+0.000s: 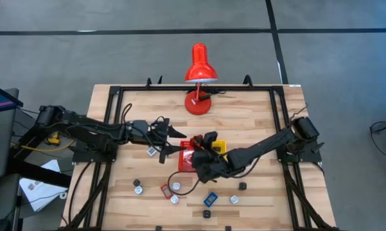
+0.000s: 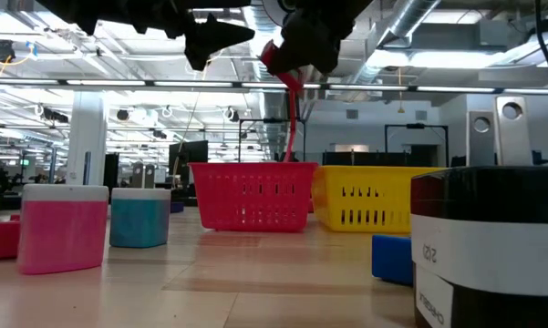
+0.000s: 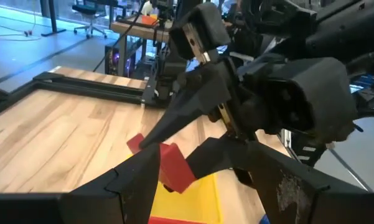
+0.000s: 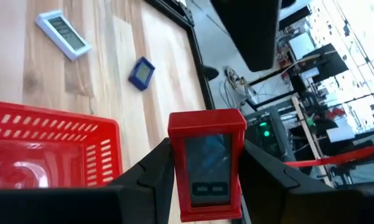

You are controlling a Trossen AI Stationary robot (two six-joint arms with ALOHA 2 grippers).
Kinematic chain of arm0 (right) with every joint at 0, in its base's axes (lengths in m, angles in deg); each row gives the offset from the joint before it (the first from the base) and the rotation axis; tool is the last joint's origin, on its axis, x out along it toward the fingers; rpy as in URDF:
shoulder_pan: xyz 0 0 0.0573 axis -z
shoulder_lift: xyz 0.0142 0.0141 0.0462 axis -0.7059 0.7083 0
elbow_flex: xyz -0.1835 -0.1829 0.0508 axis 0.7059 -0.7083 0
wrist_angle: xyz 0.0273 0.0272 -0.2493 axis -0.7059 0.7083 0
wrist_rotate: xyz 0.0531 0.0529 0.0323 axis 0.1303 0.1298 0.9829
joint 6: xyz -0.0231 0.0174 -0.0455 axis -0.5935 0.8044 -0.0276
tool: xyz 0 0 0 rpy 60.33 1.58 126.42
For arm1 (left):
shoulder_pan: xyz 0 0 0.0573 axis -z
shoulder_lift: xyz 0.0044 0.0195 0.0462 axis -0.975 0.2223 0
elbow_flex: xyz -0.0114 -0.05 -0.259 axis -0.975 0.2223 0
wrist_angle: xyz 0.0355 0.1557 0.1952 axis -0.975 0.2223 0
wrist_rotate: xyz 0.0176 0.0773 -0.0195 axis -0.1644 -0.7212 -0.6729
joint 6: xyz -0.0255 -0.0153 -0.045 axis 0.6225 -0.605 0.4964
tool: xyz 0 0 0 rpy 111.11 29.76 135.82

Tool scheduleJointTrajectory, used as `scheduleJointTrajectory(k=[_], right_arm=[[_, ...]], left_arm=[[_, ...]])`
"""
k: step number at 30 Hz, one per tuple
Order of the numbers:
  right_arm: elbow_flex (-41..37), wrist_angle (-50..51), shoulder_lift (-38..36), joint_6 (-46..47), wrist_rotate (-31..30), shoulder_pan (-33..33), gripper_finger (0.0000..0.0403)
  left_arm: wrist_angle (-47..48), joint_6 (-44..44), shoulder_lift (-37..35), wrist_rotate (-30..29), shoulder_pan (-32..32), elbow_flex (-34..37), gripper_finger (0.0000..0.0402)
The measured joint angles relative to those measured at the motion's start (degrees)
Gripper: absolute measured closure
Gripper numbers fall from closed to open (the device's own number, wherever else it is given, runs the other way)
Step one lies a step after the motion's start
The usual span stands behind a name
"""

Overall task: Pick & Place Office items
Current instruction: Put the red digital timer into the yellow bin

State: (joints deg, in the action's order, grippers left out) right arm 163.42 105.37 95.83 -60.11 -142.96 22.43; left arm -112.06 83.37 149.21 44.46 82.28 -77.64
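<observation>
Overhead, we see our right hand [image 1: 204, 149] above the red tray [image 1: 187, 160], with the yellow tray [image 1: 219, 147] beside it, while our left hand [image 1: 170, 142] waits just beside, its fingers parted and empty. Other office items [image 1: 174, 188] lie scattered on the surface [image 1: 244, 115] nearer its front edge.

Level with the surface, the right hand [image 2: 292, 64] hangs high over the red tray [image 2: 253, 195].

Through the left wrist camera, we see a red piece [image 3: 167, 163] between the right hand's fingers.

Our right wrist camera shows the red timer [image 4: 206, 163] clamped upright, the tray wall [image 4: 56, 134] off to one side. We should hold it up for the left hand to close on before letting go, so it cannot fall.
</observation>
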Motion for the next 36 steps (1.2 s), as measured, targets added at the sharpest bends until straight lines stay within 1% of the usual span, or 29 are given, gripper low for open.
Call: scheduleJointTrajectory(k=[3, 8, 11, 15, 18, 20, 25, 28, 30, 36], right_arm=[[0.0, -2.2, 0.0, -0.9, 0.0, 0.0, 0.0265], [0.0, -3.5, 0.0, -0.9, 0.1, 0.0, 0.0265], [0.0, -4.0, 0.0, -0.9, 0.2, 0.0, 0.0264], [0.0, -4.2, 0.0, -0.9, 0.6, 0.2, 0.0264], [0.0, -6.0, 0.0, -1.1, 2.5, 1.0, 0.0264], [-0.1, -7.9, 0.0, -2.9, 3.5, 1.6, 0.0264], [0.0, -9.6, 0.0, -4.3, 3.7, 3.1, 0.0264], [0.0, -11.9, 0.0, -7.0, 3.9, 3.0, 0.0264], [-0.1, -13.0, 0.0, -8.4, 4.5, 2.9, 0.0264], [-0.1, -13.4, 0.0, -8.4, 4.8, 2.9, 0.0264]], left_arm=[[0.6, 0.0, 0.2, -0.3, 0.0, 0.0, 0.0166], [0.9, 0.0, 1.9, -6.5, 0.0, 0.0, 0.0166], [0.8, 3.0, 2.7, -9.2, 0.0, 0.0, 0.0166], [0.5, 6.7, 3.2, -9.3, 0.0, 0.0, 0.0166], [0.3, 6.9, 3.4, -9.3, 0.0, 0.0, 0.0166], [0.0, 7.0, 3.5, -9.2, 0.0, 0.0, 0.0166], [1.6, 7.0, 3.5, -9.7, 0.0, 0.0, 0.0166], [1.8, 7.0, 3.5, -12.4, 0.1, 0.0, 0.0166], [1.5, 7.0, 3.5, -12.8, 0.1, 0.0, 0.0166], [0.9, 7.2, 3.5, -13.2, 0.1, 0.0, 0.0171]])
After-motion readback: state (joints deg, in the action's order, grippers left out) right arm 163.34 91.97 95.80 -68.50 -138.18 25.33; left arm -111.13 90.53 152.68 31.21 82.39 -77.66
